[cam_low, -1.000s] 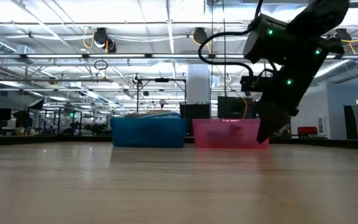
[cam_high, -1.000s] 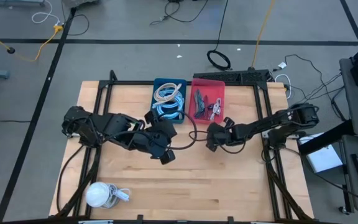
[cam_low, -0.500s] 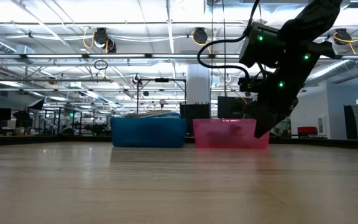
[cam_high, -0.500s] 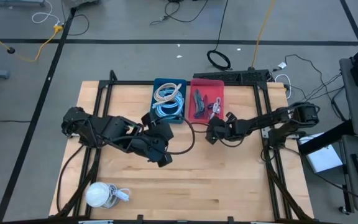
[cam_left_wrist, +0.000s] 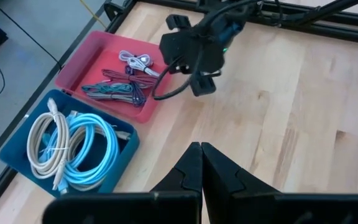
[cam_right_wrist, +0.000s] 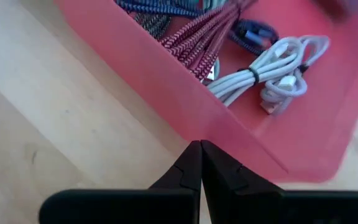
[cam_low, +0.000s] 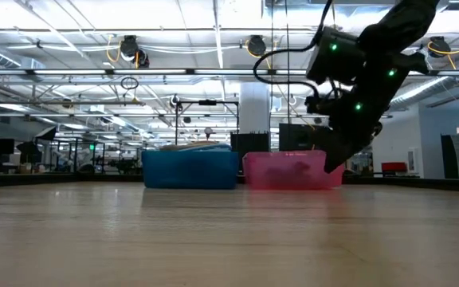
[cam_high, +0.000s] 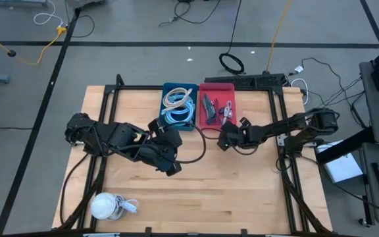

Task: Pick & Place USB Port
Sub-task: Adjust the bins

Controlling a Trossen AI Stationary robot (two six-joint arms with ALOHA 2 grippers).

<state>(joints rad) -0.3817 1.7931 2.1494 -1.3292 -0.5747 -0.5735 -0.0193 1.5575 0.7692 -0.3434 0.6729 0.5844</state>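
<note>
A red bin (cam_high: 217,85) stands at the table's far middle, beside a blue bin (cam_high: 165,105) of coiled cables. In the red bin lie a white USB cable bundle (cam_right_wrist: 272,74) and maroon braided cables (cam_right_wrist: 201,46). My right gripper (cam_high: 220,139) is shut, its tips at the red bin's near wall. My left gripper (cam_high: 170,166) is shut on nothing and held well above the table's middle, its closed tips (cam_left_wrist: 201,148) looking toward both bins. My right gripper's shut fingertips (cam_right_wrist: 194,152) meet the outer face of the red bin's near wall (cam_right_wrist: 185,109), low down near its right corner. They come slanting down from the table's right side. The bin stands flat on the table.
A white round device with a cord (cam_high: 105,205) lies at the near left corner. A black frame (cam_high: 110,92) borders the tabletop. Bare wood lies between the bins and the near edge (cam_low: 229,239).
My right gripper has moved toward the far edge, up to the red bin, turning a little. The red bin has slid a short way toward the blue bin on its left, still flat on the table.
</note>
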